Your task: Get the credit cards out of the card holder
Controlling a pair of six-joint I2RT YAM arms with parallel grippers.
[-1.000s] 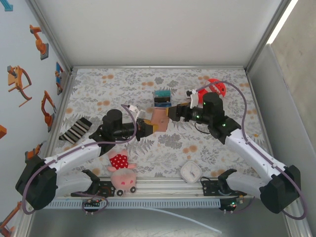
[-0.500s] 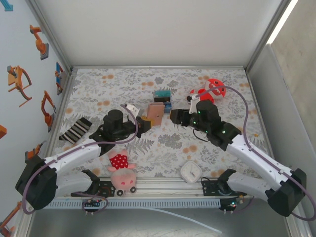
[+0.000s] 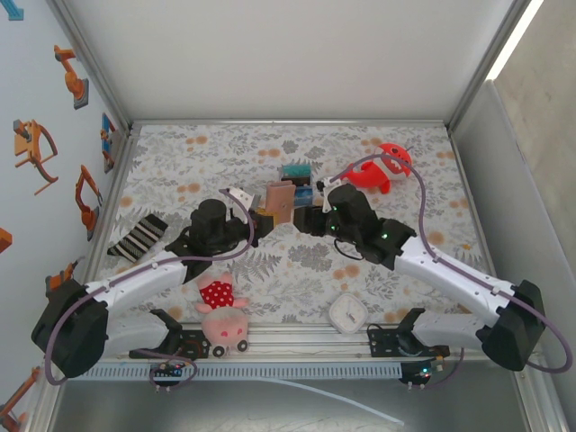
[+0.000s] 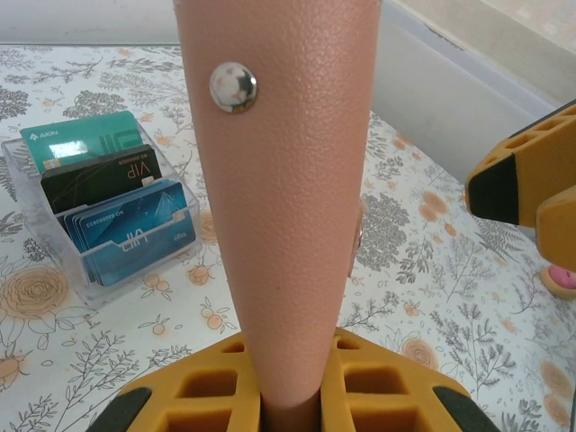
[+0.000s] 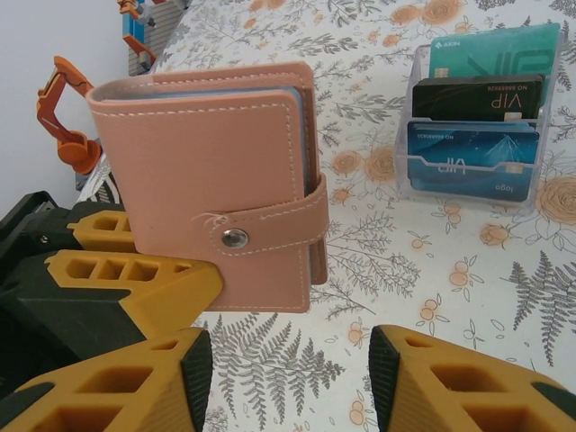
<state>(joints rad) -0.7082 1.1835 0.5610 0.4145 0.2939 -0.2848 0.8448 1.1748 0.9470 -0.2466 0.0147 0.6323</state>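
Overhead and wrist views of the bench (image 3: 297, 261), which is covered in a floral print.

The card holder (image 5: 211, 189) stands upright above the bench, a little toward 12 o'clock from the bench's middle in the top view. It is closed, and its snap tab (image 5: 270, 225) is fastened across the front.

The left end effector (image 3: 264, 217) is clenched on the card holder's lower edge, at 7 o'clock of it. In the left wrist view its yellow fingers (image 4: 378, 396) press on either side of the leather.

The right end effector (image 5: 283, 382) is at 4 o'clock of the card holder in the top view. It is released: its two fingers are parted with bare bench between them, and the card holder lies just beyond the tips, untouched.

A clear card stand (image 5: 477, 135) with teal, black and blue cards sits on the bench at 1 o'clock of the card holder.

Elsewhere in the top view:
- a red toy (image 3: 382, 167) at 2 o'clock
- a striped item (image 3: 139, 236) at 9 o'clock
- a pink plush (image 3: 222, 313) at 7 o'clock
- a white clock (image 3: 346, 312) at 5 o'clock
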